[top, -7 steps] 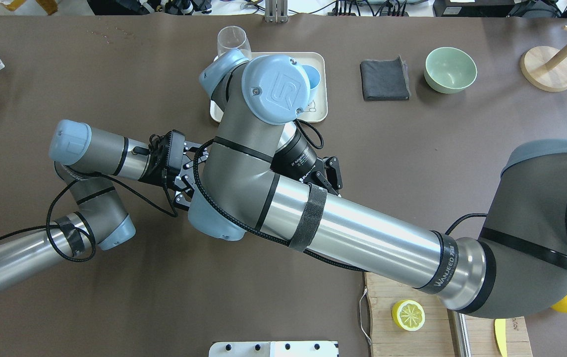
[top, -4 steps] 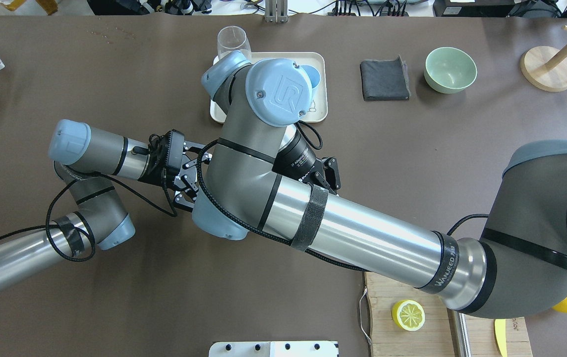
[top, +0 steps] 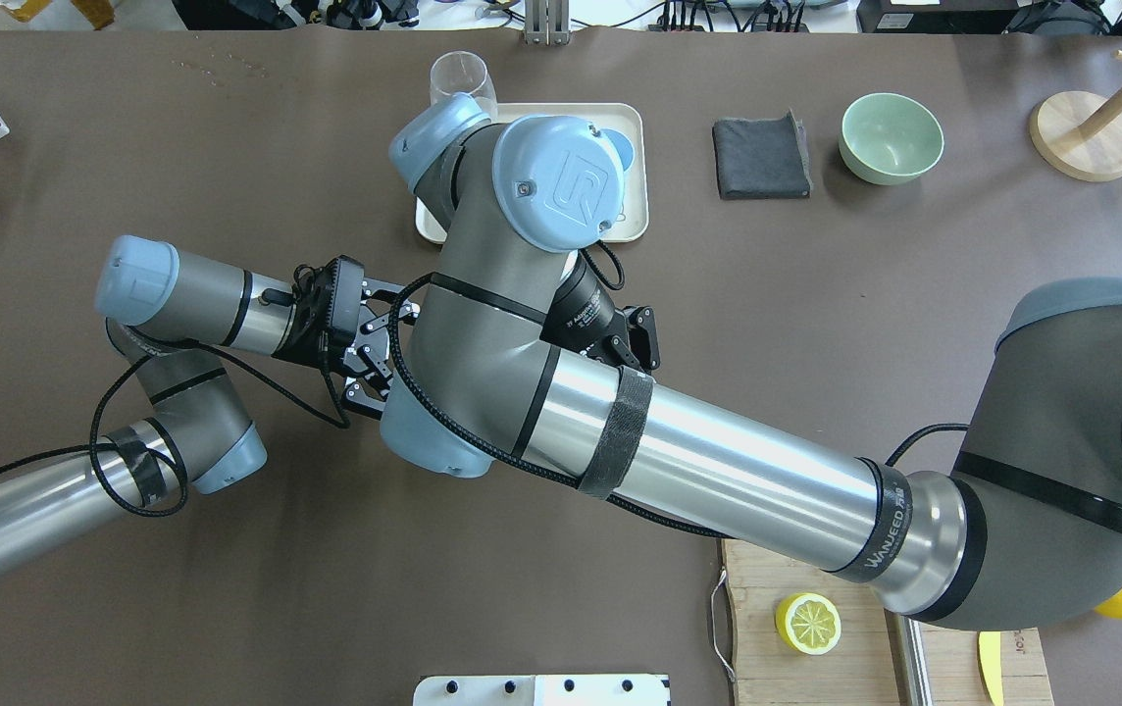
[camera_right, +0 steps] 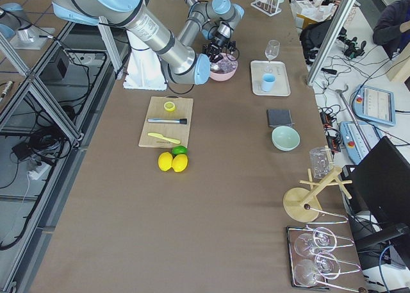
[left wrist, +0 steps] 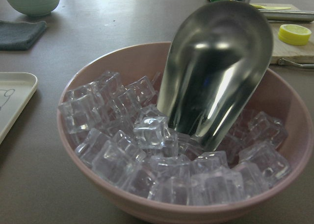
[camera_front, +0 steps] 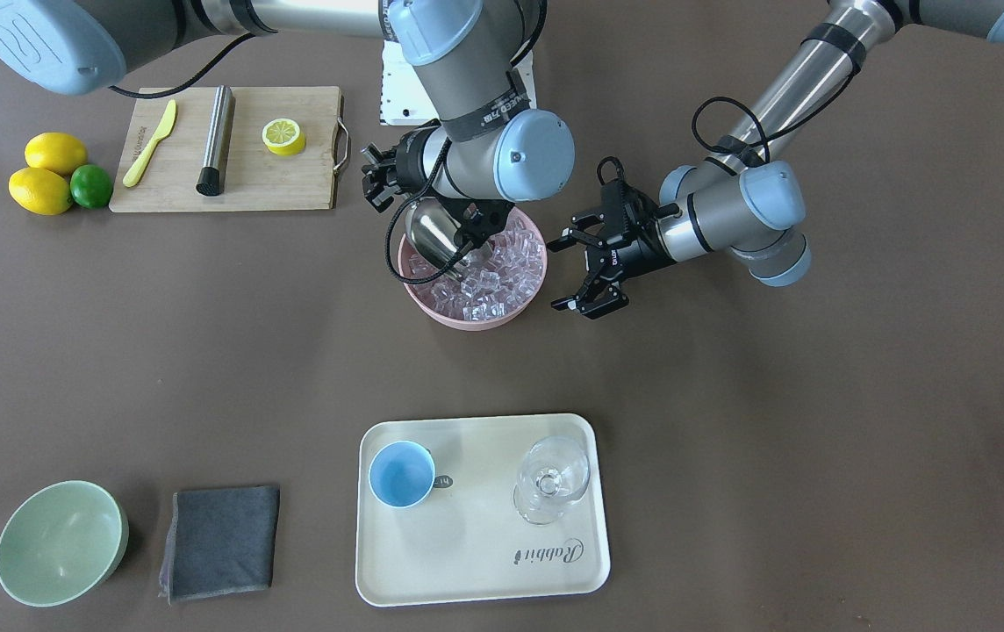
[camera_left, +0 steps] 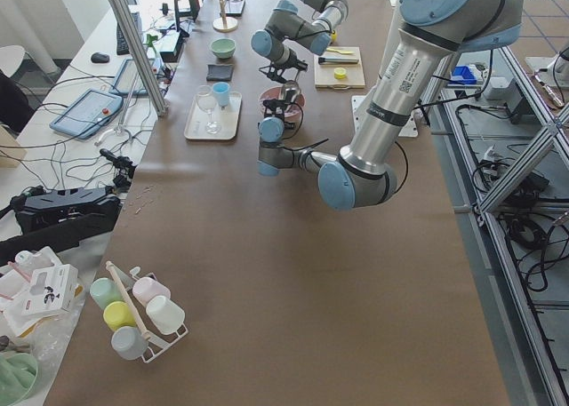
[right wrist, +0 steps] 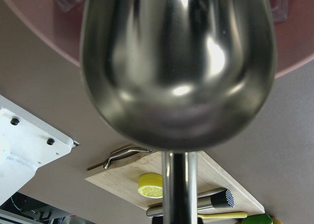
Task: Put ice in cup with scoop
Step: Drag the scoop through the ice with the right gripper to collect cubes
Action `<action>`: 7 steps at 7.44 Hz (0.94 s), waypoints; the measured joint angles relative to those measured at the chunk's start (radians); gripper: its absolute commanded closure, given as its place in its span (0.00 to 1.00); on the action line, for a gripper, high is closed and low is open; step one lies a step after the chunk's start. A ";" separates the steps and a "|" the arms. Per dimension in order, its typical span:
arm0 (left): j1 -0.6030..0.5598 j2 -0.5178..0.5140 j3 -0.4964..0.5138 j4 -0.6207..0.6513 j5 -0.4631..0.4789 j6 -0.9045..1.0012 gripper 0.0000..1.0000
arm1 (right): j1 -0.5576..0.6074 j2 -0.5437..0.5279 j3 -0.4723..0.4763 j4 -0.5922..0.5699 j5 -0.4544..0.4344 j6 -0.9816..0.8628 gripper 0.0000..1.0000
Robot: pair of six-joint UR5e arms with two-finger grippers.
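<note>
The left gripper (camera_front: 563, 276) gapes empty beside the pink bowl (camera_front: 467, 321) of clear ice cubes (camera_front: 511, 254), the right gripper (camera_front: 471, 230) clamps the shiny steel scoop (camera_front: 430, 235) nosed into them, and the light-blue cup (camera_front: 401, 474) stands apart on a cream tray (camera_front: 467, 553).

Brown table (camera_front: 730, 439), tray (camera_front: 476, 549), pink bowl (camera_front: 465, 319), board (camera_front: 291, 186)

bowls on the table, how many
2. A pink bowl holding the ice and scoop, mid-table near the robot; a green bowl beside the grey cloth on the operators' side. None seems hidden.
</note>
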 measured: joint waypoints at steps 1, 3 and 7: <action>0.000 0.000 0.000 0.000 0.000 0.000 0.02 | 0.000 -0.005 0.004 0.021 -0.001 0.010 1.00; 0.000 0.001 0.000 0.000 0.000 0.000 0.02 | 0.000 -0.021 0.027 0.053 -0.003 0.025 1.00; -0.002 0.001 0.000 0.000 -0.001 0.000 0.02 | 0.000 -0.067 0.114 0.111 -0.007 0.047 1.00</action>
